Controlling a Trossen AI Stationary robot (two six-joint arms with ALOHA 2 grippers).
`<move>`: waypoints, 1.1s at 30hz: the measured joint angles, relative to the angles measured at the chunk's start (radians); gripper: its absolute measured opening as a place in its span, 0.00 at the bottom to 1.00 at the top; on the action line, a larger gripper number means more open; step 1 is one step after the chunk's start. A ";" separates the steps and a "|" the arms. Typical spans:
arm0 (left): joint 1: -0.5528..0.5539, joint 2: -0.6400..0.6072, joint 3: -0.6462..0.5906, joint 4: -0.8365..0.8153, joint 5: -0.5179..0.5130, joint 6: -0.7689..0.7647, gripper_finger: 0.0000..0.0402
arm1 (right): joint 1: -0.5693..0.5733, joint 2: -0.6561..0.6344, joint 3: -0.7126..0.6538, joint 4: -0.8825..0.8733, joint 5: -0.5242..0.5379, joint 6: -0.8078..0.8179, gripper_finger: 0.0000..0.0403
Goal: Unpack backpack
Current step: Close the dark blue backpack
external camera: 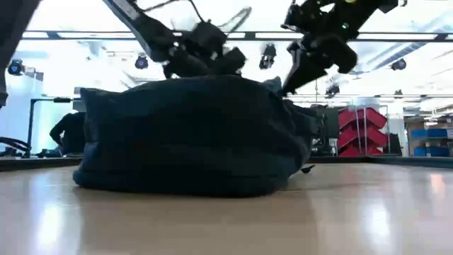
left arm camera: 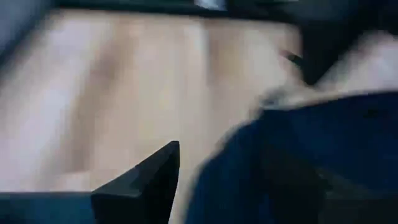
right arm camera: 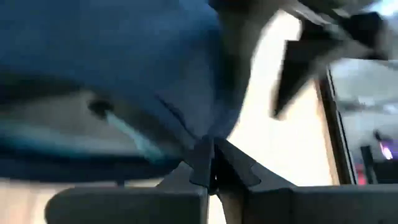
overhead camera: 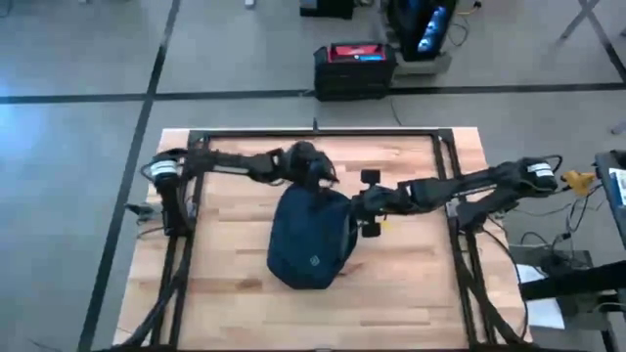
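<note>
Pinching the backpack (overhead camera: 311,240) rim, your right gripper (right arm camera: 210,163) anchors its right side; the left gripper (overhead camera: 315,178), fingers apart, sits at the far end.

Left wrist view blurred: both fingers of its gripper show, backpack (left arm camera: 298,162) cut off at the frame edge. Backpack contents hidden in every view. Low view: both arms cropped at top.
</note>
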 joint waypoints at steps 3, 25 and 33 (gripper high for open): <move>-0.005 0.048 0.047 0.004 0.018 0.005 0.46 | 0.000 0.001 -0.006 -0.076 0.000 0.055 0.00; -0.008 0.201 0.114 0.074 0.144 -0.091 0.48 | -0.002 0.012 -0.077 -0.026 0.001 0.092 0.00; -0.009 0.223 0.115 0.070 0.137 -0.089 0.34 | -0.002 0.011 -0.077 -0.026 0.001 0.096 0.00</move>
